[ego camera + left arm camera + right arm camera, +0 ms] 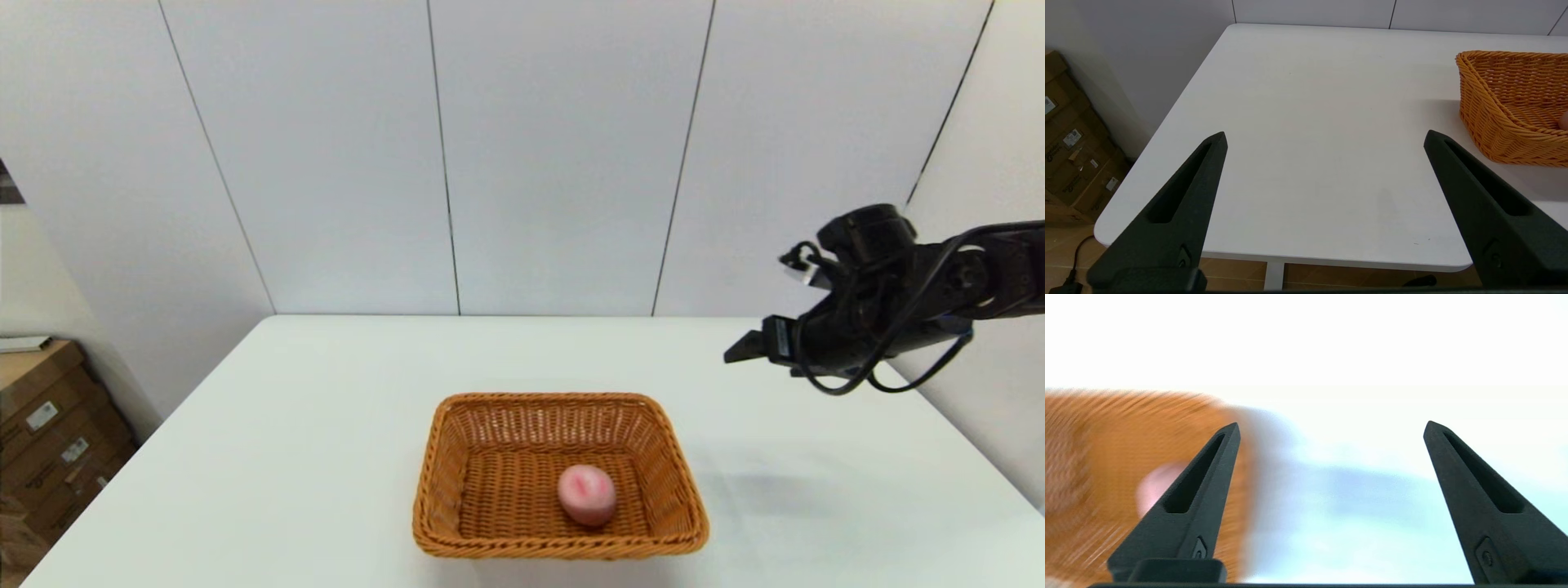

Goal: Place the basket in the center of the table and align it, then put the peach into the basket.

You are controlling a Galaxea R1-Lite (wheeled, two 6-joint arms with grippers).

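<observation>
We find the peach (pixel 586 494) lying on the floor of the wicker basket (pixel 560 474), toward its near right part, blush patch up. The basket sits on the white worktop (pixel 326 425) roughly mid-width but close to the near edge, its long sides about parallel to that edge.

The right pincer (pixel 739 349) hangs raised above the worktop, up and to the right of the basket and well apart from it. Its wrist view shows both fingers spread wide with nothing between them; the basket and a pink patch of the peach (pixel 1152 486) appear smeared beyond one finger. The left pincer (pixel 1325 136) is parked off the near left corner of the worktop, fingers likewise spread and empty, the basket's corner (pixel 1506 106) off to one side.

We judge both parts of the task essentially done; what is in hand is clearing the right arm away.

To do this well:
- carry the arm up and outward, not across the basket rim, so the alignment is not disturbed;
- keep the fingers apart and clear of the wicker;
- check that the peach has settled and does not roll.

If stricter centring is wanted, we would nudge the basket away from the near edge, pushing squarely on a long side.
</observation>
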